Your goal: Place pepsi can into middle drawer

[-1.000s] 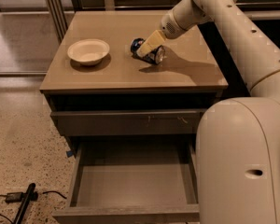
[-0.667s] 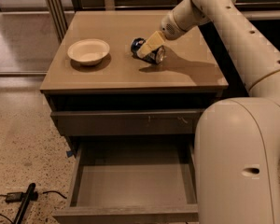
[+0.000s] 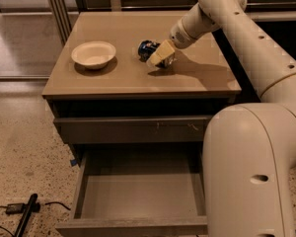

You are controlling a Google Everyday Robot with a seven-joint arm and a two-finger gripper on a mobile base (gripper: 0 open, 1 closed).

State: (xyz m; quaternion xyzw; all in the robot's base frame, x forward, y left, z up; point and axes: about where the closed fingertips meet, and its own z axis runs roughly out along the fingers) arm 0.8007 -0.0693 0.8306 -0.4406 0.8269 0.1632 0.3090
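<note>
The pepsi can (image 3: 147,48), dark blue with white markings, lies tilted on the tan cabinet top (image 3: 118,78), right of the white bowl. My gripper (image 3: 160,56) reaches down from the upper right and sits right against the can's right side, covering part of it. The middle drawer (image 3: 138,199) is pulled open below, at the front of the cabinet, with grey side walls and a bare flat floor. Nothing lies in it.
A white bowl (image 3: 93,54) stands on the cabinet top's left part. A closed grey drawer front with small pale scuffs (image 3: 138,128) is above the open drawer. My arm's large pale body (image 3: 251,172) fills the right side. A black object with cable (image 3: 24,214) lies on the speckled floor.
</note>
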